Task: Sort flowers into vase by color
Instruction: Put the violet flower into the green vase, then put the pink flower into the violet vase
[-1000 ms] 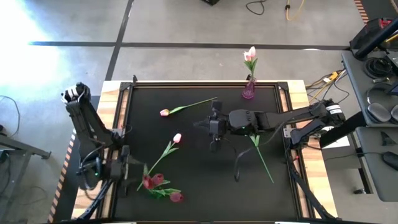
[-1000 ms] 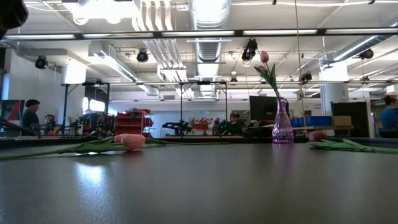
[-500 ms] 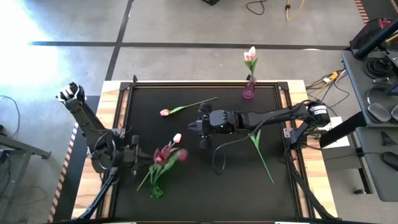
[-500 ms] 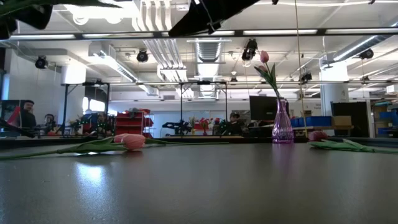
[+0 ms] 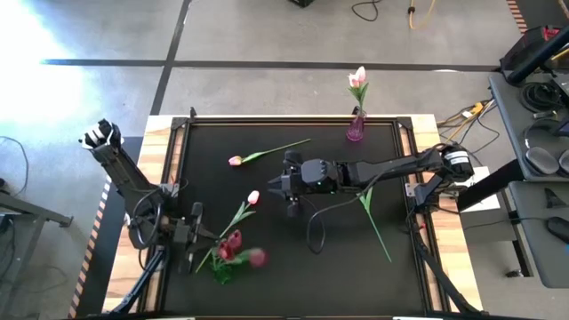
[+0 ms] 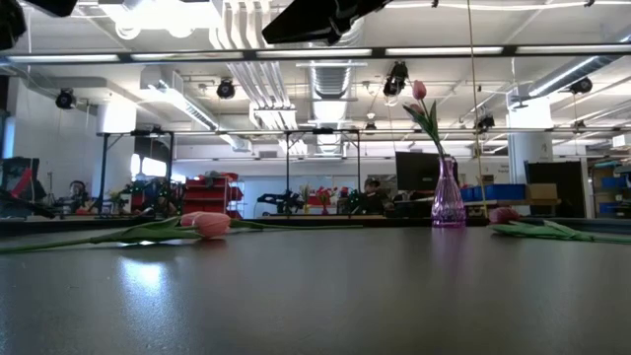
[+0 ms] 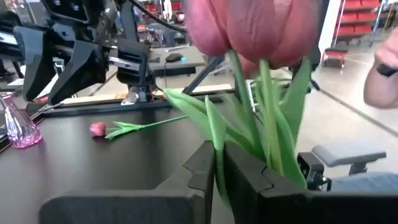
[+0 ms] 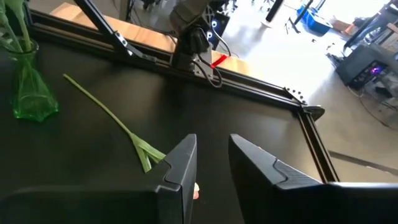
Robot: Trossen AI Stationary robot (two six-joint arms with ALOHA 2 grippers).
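Observation:
Magenta tulips lean out of a green vase at the near left, their heads close above my left gripper, which is shut on their greenery. My right gripper hovers open over mid-table, pointing at the head of a pale pink tulip that lies flat on the table. Another pale tulip lies farther back. A third stands in the purple vase at the far edge. A green stem lies under my right arm. My left gripper pinches a thin green stem or leaf of the magenta tulips between its two fingers, coming in level from the table's left. The other stems pass behind one finger. The heads stand above the fingers, and the stems' lower ends reach toward the green vase.
Black table with a raised frame; a cable loops under my right arm. In the low view the purple vase stands far right and my right arm crosses the top. A person's hand shows beyond the table.
My left gripper has moved toward the table's right, into the magenta tulips, and taken hold; their heads rose and swung toward the far edge, then came back nearer, bunched closer together. My right gripper has sunk and gone toward the table's left, over the pale tulip.

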